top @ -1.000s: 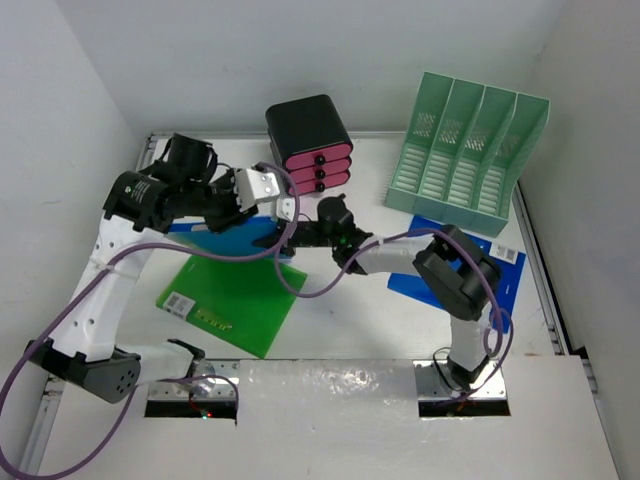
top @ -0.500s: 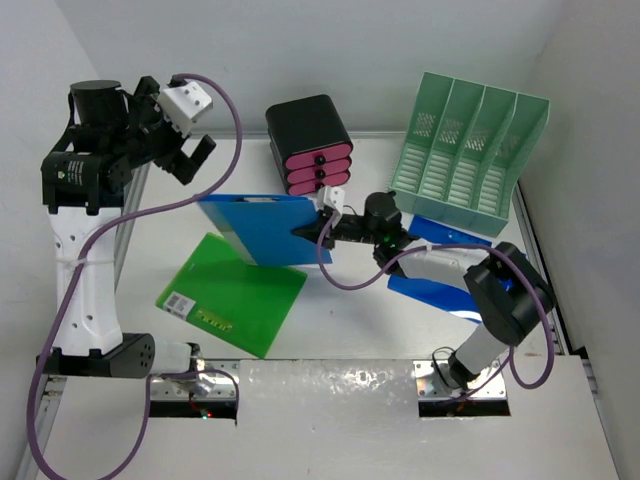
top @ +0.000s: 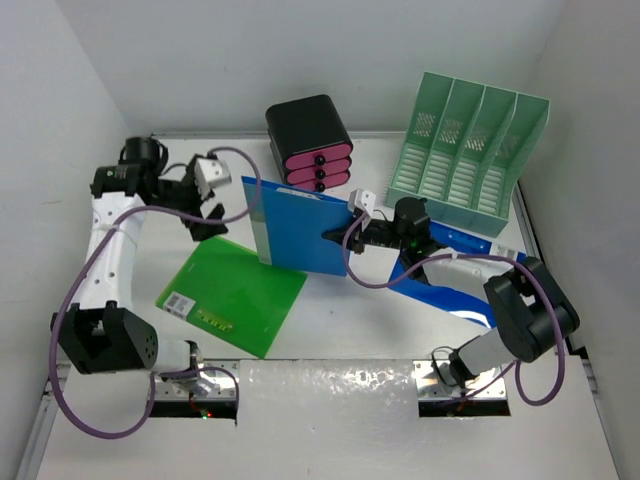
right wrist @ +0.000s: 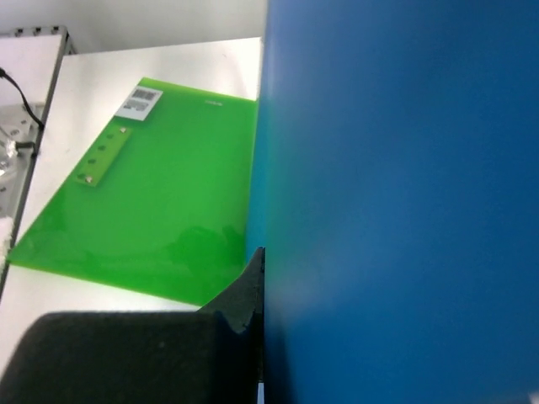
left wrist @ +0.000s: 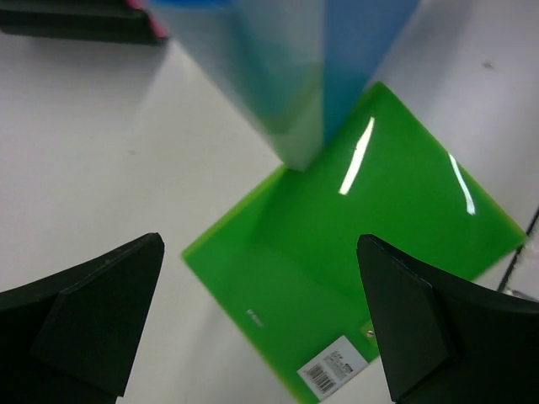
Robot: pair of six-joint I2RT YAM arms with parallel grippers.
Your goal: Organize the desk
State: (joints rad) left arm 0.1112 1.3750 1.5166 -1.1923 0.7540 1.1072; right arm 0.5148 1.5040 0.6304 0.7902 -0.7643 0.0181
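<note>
White bench (top: 340,325) spans the whole scene beneath the 2 arms. Blue folder (top: 295,225) is held upright above it, its right edge clamped in the right pincer (top: 337,237). Green folder (top: 235,295) lies flat beside it. Left pincer (top: 207,218) hangs spread apart, holding nothing.

Left wrist: blue folder (left wrist: 278,76) blurred, cut by top edge. Right wrist: same folder hides one finger of right hand (top: 335,236). Green folder (top: 235,295) label (top: 176,302) unreadable.
</note>
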